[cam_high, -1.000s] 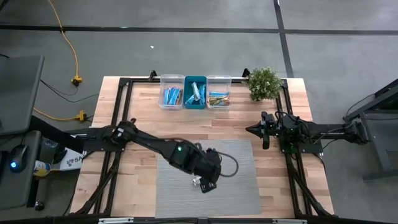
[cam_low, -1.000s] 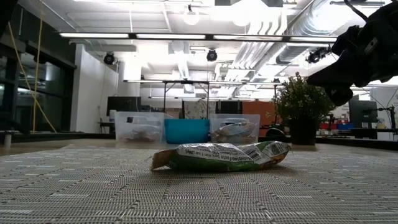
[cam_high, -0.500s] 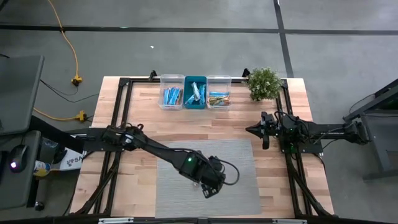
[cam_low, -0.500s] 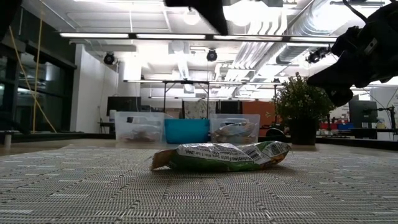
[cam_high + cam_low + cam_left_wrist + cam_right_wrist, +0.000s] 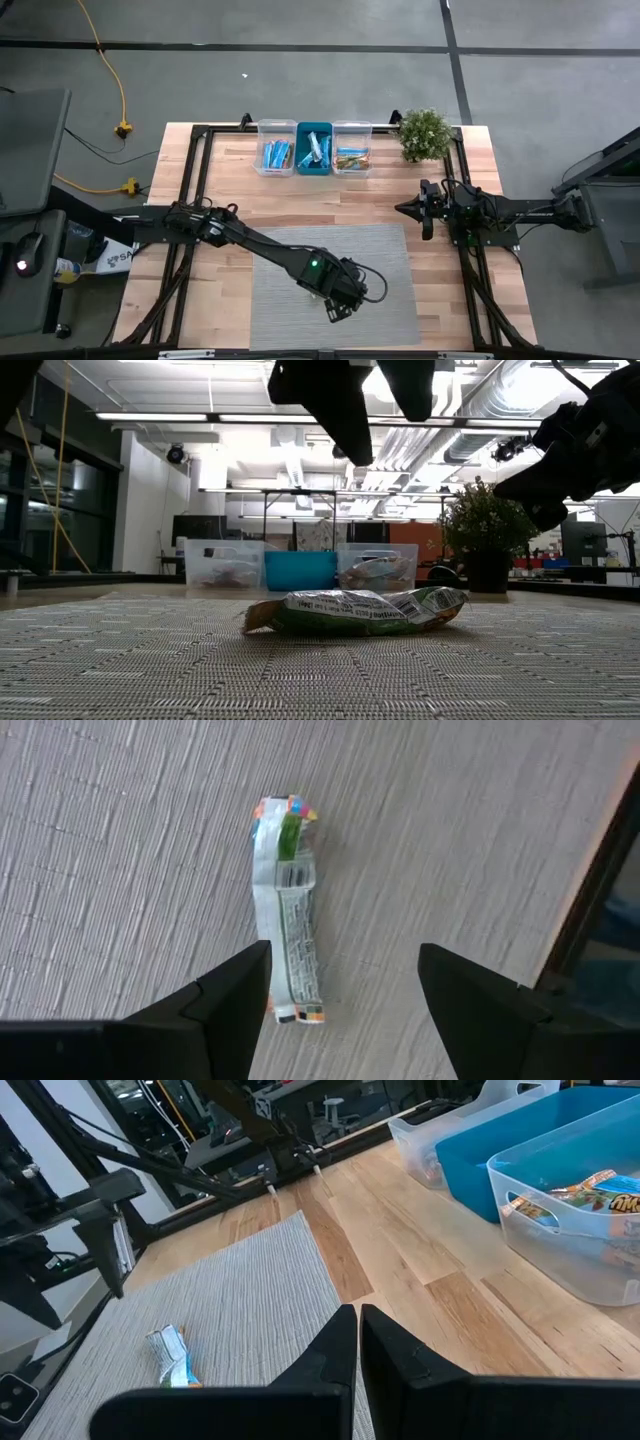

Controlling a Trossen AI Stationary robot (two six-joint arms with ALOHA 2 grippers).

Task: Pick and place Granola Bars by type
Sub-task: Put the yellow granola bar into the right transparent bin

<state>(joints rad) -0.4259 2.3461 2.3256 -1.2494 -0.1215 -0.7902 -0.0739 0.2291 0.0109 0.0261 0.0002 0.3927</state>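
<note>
One granola bar (image 5: 287, 910), wrapped in silvery white and green with orange ends, lies flat on the grey mat; the low view shows the bar (image 5: 355, 612) side-on. My left gripper (image 5: 345, 990) hangs open above it, fingers pointing down, the bar nearer one finger than the other. In the low view my left gripper (image 5: 388, 438) stands well above the bar without touching it. In the high view my left gripper (image 5: 336, 305) hides the bar. My right gripper (image 5: 427, 212) is shut, hovering over bare wood right of the mat.
Three small bins stand in a row at the far edge: a clear one (image 5: 277, 148) with blue bars, a teal one (image 5: 314, 148), and a clear one (image 5: 352, 148) with tan-orange bars. A potted plant (image 5: 424, 133) stands right of them. The grey mat (image 5: 290, 310) spreads around the bar.
My left gripper has moved toward the near edge and slightly right, over the bar, and has come down: its open fingers have entered the top of the low view. The bar has stayed where it was.
</note>
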